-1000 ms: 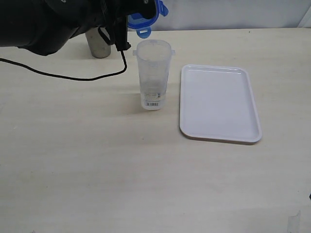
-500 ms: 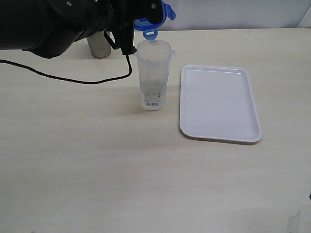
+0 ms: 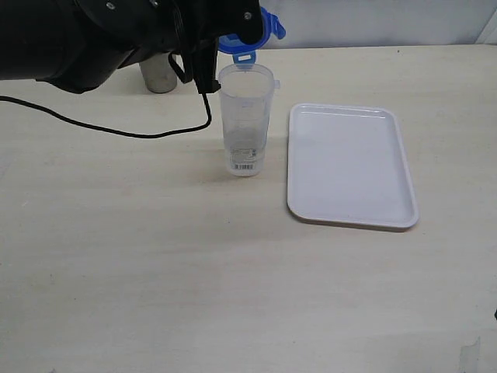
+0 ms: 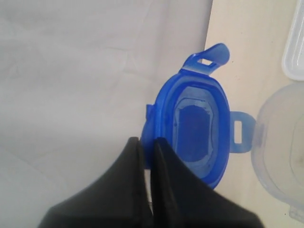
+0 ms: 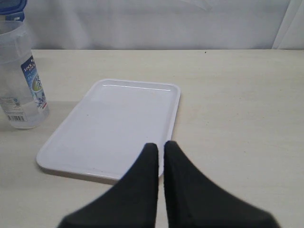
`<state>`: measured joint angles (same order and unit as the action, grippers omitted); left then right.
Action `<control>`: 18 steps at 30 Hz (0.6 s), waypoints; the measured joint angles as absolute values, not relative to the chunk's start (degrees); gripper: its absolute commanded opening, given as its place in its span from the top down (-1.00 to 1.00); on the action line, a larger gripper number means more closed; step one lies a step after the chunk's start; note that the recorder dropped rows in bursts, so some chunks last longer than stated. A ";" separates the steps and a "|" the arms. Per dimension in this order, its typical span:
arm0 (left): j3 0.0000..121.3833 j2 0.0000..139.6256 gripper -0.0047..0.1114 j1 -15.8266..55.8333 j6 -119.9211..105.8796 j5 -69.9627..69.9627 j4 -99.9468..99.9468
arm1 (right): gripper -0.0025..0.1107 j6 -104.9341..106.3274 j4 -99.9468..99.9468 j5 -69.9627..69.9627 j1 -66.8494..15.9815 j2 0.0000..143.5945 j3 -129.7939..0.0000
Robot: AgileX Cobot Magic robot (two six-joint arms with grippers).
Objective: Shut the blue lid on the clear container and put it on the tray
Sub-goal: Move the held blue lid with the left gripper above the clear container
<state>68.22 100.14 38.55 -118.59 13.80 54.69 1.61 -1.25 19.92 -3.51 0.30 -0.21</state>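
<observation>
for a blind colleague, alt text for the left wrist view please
The left claw pinches the edge of the blue lid, holding it next to the open mouth of the clear container. A corner of the white tray shows on the table.

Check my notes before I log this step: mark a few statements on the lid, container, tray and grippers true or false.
1. The left gripper pinches the lid by its edge. True.
2. The lid sits snapped onto the container. False: the gripper holds it near the rim, not seated.
3. The container stands on the tray. False: it stands on the table beside the tray.
4. The right gripper is shut and holds nothing. True.
</observation>
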 measured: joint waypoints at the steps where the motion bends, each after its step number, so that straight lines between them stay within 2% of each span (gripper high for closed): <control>1: 68.22 100.14 0.92 38.55 -118.59 13.46 54.69 | 0.88 1.61 -1.25 19.92 -3.51 0.30 -0.21; 18: 68.22 100.14 0.92 38.55 -118.68 12.59 54.69 | 0.88 1.61 -1.25 19.92 -3.51 0.30 -0.21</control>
